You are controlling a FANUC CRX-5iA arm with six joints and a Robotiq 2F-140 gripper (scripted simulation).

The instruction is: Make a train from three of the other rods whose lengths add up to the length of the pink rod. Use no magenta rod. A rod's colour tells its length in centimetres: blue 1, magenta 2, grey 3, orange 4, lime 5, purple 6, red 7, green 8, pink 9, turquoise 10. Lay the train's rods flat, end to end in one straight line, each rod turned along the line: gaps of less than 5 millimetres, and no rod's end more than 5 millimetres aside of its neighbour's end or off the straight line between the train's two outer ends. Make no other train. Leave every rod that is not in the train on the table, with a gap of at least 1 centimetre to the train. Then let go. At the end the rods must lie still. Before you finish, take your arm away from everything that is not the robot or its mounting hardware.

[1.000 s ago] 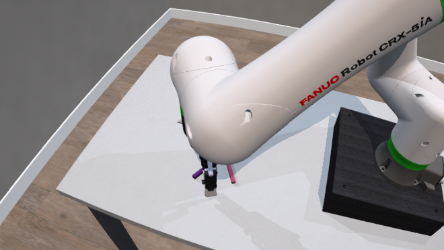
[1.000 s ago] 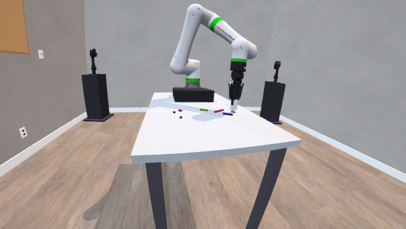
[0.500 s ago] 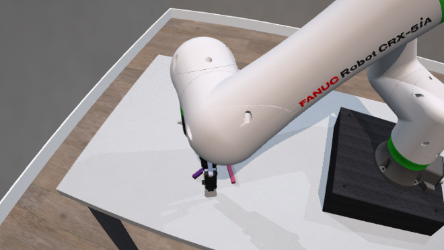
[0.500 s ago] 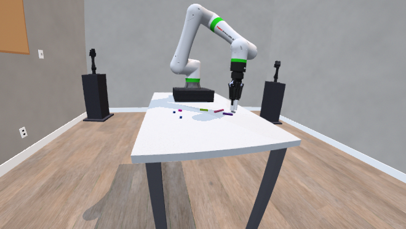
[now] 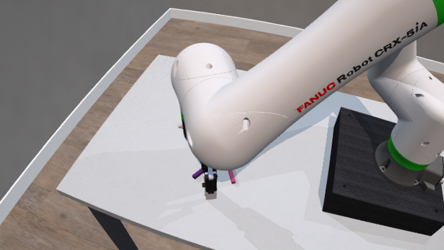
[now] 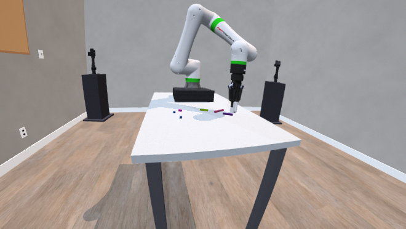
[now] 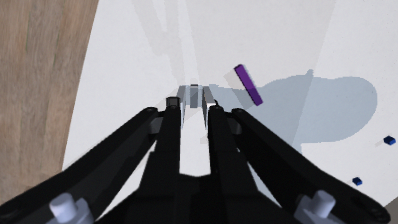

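My gripper (image 5: 210,195) (image 6: 234,111) (image 7: 194,95) is open to a narrow gap, low over the table near its edge. Between its fingertips a small grey rod (image 7: 194,99) shows in the wrist view, with thin gaps beside it; the fingers mostly hide it in the top and exterior views. A purple rod (image 5: 198,173) (image 6: 227,114) (image 7: 248,85) lies slanted near the fingers. A pink rod (image 5: 232,177) (image 6: 218,111) and a lime rod (image 6: 203,109) lie farther along. A short magenta rod (image 6: 180,110) and two blue rods (image 6: 174,112) (image 6: 181,117) lie apart from them.
The white table (image 5: 111,134) (image 6: 172,138) (image 7: 115,60) bears the rods. The robot's black base block (image 5: 380,175) (image 6: 193,95) stands on it. The arm hides part of the table in the top view. Both blue rods (image 7: 389,140) (image 7: 357,181) show right in the wrist view.
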